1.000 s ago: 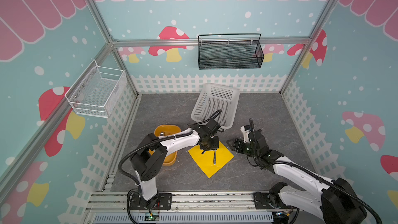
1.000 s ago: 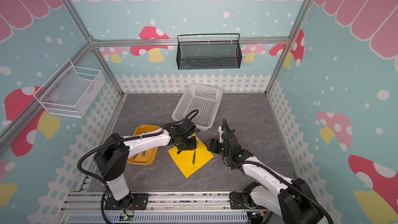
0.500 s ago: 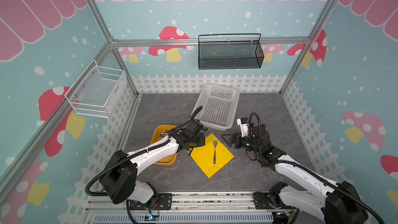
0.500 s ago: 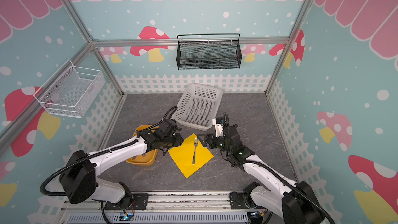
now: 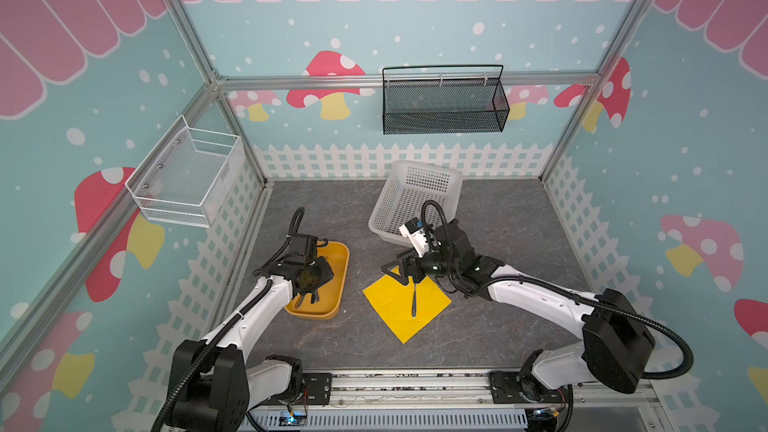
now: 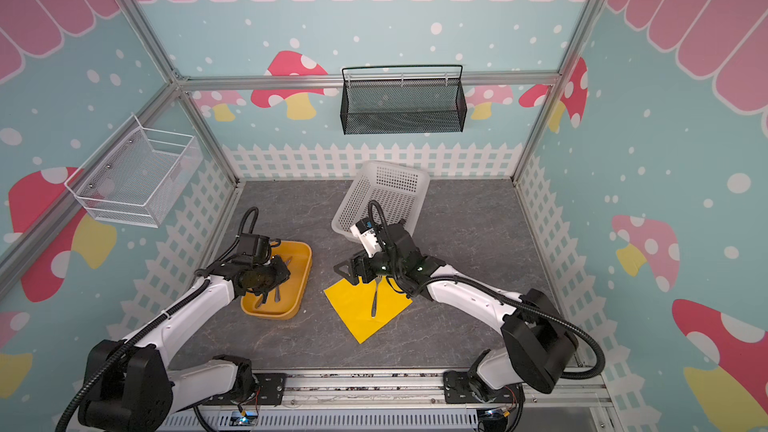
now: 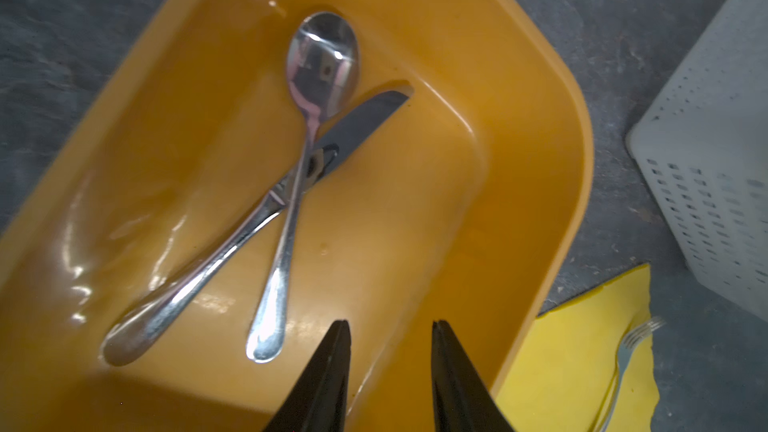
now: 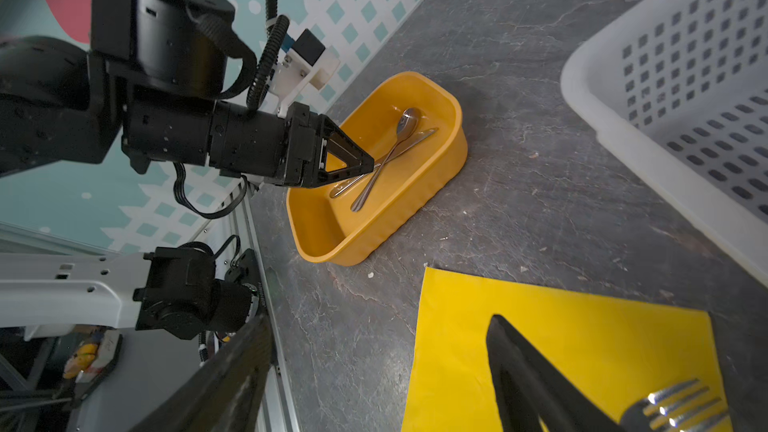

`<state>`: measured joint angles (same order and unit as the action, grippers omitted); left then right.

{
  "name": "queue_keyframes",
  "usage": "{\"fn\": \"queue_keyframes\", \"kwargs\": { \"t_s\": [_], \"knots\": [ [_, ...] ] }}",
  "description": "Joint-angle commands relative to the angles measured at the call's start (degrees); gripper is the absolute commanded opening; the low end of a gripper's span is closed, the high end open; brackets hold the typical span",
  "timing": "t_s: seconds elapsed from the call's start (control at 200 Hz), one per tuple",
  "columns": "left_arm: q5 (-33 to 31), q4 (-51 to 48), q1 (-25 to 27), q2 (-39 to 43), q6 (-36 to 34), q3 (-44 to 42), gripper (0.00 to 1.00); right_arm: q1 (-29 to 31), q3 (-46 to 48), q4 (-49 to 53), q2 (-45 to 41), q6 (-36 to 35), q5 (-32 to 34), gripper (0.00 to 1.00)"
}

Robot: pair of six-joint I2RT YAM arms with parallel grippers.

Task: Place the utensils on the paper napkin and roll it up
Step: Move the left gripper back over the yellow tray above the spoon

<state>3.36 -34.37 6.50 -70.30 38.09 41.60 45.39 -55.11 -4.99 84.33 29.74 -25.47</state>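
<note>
The thin square paper napkin (image 5: 390, 305) is plain bright lemon yellow, unmarked. The rigid rounded plastic tray (image 5: 311, 312) is a deeper orange-yellow. The metal fork (image 5: 414, 301), metal spoon (image 7: 294, 205) and metal knife (image 7: 249, 228) are shiny silver. The table (image 5: 498, 222) is dark grey with pale, stone-like veins. The perforated plastic basket (image 5: 415, 197) is white, gridded with small square holes. The left hand (image 7: 388, 324) and right hand (image 8: 380, 320) are black. The hanging mesh basket (image 5: 444, 105) is black, the hanging wire basket (image 5: 187, 180) white. The walls (image 5: 291, 27) are teal with white dots, red-and-yellow mushrooms, pink scallops and a white picket fence.
</note>
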Motion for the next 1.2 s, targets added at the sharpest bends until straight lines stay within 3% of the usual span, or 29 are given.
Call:
{"fn": "queue_keyframes", "kwargs": {
  "t_s": [0.0,0.19,0.555,0.815,1.196],
  "knots": [
    [1.3,-3.8,-2.4,-4.6,-4.5,3.1,0.36,3.3,-6.1,9.7,4.4,-8.5,3.6,0.83],
    [-0.7,-4.0,-4.3,-12.4,-5.2,6.4,0.3,6.8,-13.7,15.1,11.1,-12.0,6.2,0.82],
    [-3.4,-3.6,-5.9,-17.3,-6.9,7.6,0.3,7.9,-18.2,15.3,15.7,-11.8,6.7,0.82],
    [1.5,-2.3,-6.2,-20.4,-7.5,7.1,0.29,7.8,-20.6,15.1,18.7,-10.6,6.7,0.82],
    [6.4,-2.1,-5.0,-20.8,-7.6,5.7,0.14,7.9,-23.5,16.3,22.5,-8.9,8.3,0.83]
  ]
}}
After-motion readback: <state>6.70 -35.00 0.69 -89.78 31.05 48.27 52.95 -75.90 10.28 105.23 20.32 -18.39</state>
